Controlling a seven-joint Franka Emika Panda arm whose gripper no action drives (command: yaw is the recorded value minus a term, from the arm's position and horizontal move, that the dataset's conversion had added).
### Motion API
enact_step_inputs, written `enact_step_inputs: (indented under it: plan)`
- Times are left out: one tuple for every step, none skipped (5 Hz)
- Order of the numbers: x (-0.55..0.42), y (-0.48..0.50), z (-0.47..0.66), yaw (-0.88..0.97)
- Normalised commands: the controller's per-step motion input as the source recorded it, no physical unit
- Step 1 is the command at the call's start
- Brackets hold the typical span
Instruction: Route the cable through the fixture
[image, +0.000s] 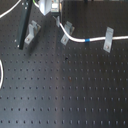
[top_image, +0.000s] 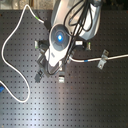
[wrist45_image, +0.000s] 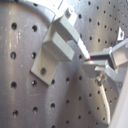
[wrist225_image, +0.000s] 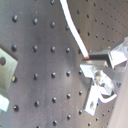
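The white cable (image: 75, 38) with a blue tape band (image: 87, 40) runs across the black perforated board from the first exterior view's right edge towards the top middle. It passes a metal fixture (image: 108, 39) and another fixture (image: 65, 35). My gripper (image: 53, 16) is at the top of that view, shut on the cable partway along it. In the first wrist view the fingertips (wrist45_image: 102, 62) pinch the cable's reddish mark (wrist45_image: 88, 59), away from the fixture (wrist45_image: 57, 47) at the left edge, and the cable (wrist45_image: 81, 46) lies outside its slot. The second wrist view shows the cable (wrist225_image: 75, 32) leading to my gripper (wrist225_image: 94, 61).
A plain white cable (top_image: 11, 57) loops over the second exterior view's left side. A third fixture (image: 32, 32) and a black slanted rod (image: 25, 27) stand at the first exterior view's upper left. The arm's body (top_image: 61, 37) hides the gripper in the second exterior view.
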Motion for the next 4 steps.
enact_step_inputs:
  plan:
    - [-0.01, 0.008, 0.0, 0.0]
    - [-0.091, 0.094, -0.34, 0.0]
    - [-0.105, 0.144, -0.3, 0.0]
    - [0.014, 0.01, -0.22, 0.0]
